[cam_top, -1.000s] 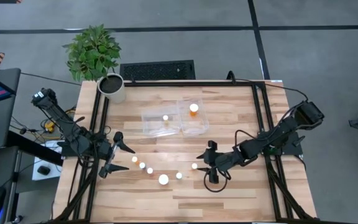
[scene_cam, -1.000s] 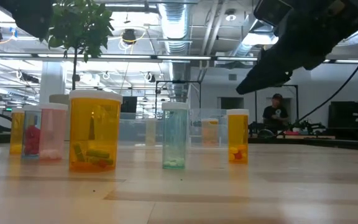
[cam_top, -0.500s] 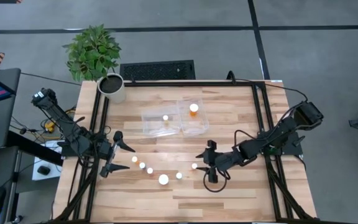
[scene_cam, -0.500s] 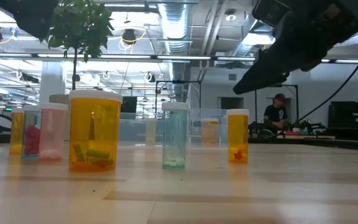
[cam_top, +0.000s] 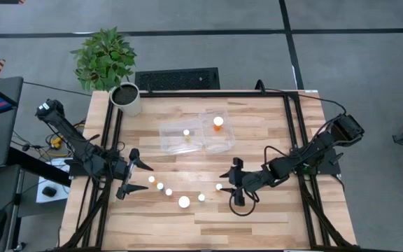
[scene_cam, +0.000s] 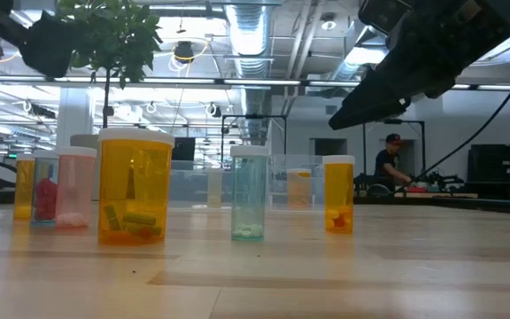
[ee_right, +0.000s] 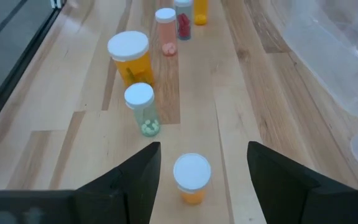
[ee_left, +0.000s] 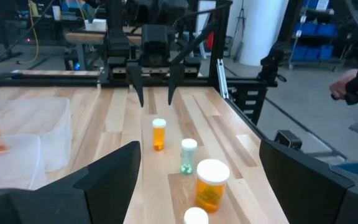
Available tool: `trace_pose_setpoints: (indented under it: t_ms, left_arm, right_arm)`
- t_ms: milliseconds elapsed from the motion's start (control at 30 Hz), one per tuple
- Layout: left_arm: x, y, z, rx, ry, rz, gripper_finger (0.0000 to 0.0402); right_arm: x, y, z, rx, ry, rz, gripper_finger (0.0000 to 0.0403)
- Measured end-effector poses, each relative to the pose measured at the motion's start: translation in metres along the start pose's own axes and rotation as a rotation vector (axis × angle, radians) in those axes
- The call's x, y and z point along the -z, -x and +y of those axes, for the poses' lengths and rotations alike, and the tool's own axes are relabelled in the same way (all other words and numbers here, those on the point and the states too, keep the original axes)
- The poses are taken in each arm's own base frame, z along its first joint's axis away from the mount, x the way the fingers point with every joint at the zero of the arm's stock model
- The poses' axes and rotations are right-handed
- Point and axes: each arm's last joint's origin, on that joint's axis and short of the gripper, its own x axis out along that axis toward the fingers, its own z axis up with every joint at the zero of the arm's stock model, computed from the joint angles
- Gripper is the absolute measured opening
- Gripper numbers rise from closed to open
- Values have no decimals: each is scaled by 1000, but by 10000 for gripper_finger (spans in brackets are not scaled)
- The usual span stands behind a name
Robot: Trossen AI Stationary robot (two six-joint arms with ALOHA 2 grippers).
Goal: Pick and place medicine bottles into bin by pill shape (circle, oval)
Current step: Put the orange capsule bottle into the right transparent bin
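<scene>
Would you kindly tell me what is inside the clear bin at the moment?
The bin holds two medicine bottles: a white-capped bottle in the left compartment and an orange bottle in the right. Their pills cannot be made out from above.

Right end effector nearer the bottles (cam_top: 168,191)

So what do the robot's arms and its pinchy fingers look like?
Both arms are dark, nearly black, made of jointed segments, with thin black cables running along them. The left gripper and right gripper each end in two slim, pointed black fingers. Seen close, the fingers are flat, matte wedges. No coloured markings show on them.
</scene>
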Motion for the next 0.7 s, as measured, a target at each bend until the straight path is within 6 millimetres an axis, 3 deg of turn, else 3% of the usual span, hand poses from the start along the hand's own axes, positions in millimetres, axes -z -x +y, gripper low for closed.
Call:
trace_pose_setpoints:
  t_ms: [267,533,700]
  left_arm:
    - [-1,0,0,5,-5,-32,322]
    - [-3,1,0,-8,-24,-50,322]
    - [-10,4,1,-2,-27,-108,322]
  right_arm:
    - [0,0,-1,15,6,-8,245]
    - [5,-25,0,37,74,-54,245]
    - [-9,-26,1,39,105,-78,245]
